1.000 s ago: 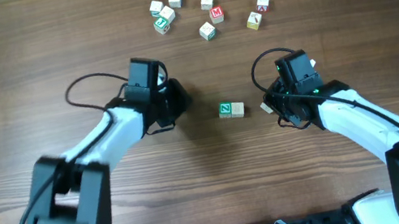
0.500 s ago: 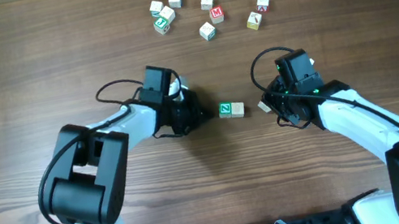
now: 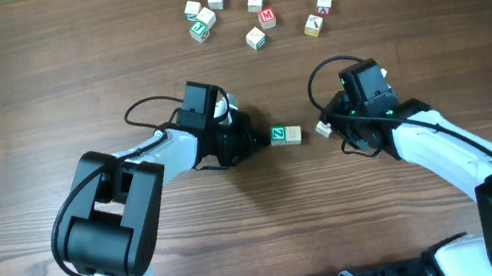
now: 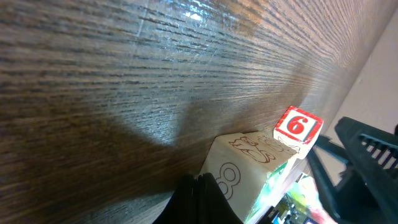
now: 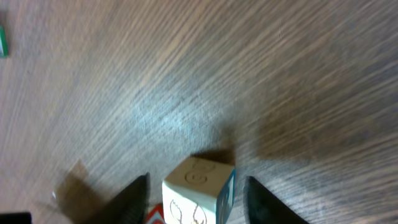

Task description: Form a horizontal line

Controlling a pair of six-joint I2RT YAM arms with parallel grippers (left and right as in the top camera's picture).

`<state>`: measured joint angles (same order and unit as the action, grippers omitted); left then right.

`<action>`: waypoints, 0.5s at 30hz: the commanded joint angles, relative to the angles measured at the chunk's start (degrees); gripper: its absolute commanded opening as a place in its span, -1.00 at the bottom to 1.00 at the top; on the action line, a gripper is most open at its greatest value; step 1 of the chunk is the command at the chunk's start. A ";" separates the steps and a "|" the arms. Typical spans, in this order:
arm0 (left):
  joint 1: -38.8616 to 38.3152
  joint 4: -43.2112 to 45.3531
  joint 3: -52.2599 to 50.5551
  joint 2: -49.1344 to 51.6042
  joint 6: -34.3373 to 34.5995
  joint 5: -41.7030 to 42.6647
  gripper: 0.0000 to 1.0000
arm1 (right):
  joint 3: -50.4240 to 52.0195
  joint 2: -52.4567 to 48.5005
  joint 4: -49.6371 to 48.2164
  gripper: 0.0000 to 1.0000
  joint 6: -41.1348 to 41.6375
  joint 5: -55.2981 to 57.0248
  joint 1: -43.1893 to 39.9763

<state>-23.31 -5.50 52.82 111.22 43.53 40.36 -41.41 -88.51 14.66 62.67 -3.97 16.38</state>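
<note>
A green-faced cube and a plain beige cube sit side by side mid-table, touching. My left gripper is shut, its tips against the green cube's left side. In the left wrist view the shut fingers rest beside that cube's pale "8" face, and the second cube shows a red 6. My right gripper is open around a pale blue-trimmed cube, a short gap right of the pair. In the right wrist view this cube stands between the spread fingers, untouched.
Several loose letter cubes, some red-lettered, lie scattered at the table's far edge. Black cables loop beside each wrist. The wood table stretches out on all sides.
My left gripper has moved right, up to the green cube. The blue-trimmed cube at my right gripper has shifted slightly left. The green and beige cubes have stayed put.
</note>
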 commanded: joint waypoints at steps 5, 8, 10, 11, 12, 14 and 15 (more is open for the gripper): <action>-0.07 0.17 -0.52 1.14 -1.31 -1.01 -0.92 | -0.28 -0.55 -3.52 -0.61 -4.17 4.83 -1.81; -0.07 0.17 -0.52 1.14 -1.31 -1.01 -0.92 | -0.26 -0.61 -3.45 -0.80 -4.20 4.83 -1.77; -0.04 0.17 -0.52 1.14 -1.31 -1.01 -0.92 | -0.26 -1.27 -3.32 -0.89 -4.07 4.70 -1.77; -0.04 0.17 -0.52 1.14 -1.31 -1.01 -0.92 | -0.26 -2.08 -3.34 -0.91 -4.02 4.57 -1.77; -0.04 0.17 -0.52 1.14 -1.31 -1.01 -0.92 | -0.26 -2.86 -3.34 -0.91 -4.00 4.57 -1.77; -0.04 0.17 -0.52 1.14 -1.31 -1.01 -0.92 | -0.26 -5.27 -3.32 -0.91 -3.50 3.41 -1.77; -0.04 0.17 -0.52 1.14 -1.31 -1.01 -0.92 | -0.26 -6.34 -3.32 -0.91 -2.54 2.12 -1.77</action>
<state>-23.31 -5.50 52.82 111.22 43.53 40.36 -41.41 -91.05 11.27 59.24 -0.58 14.68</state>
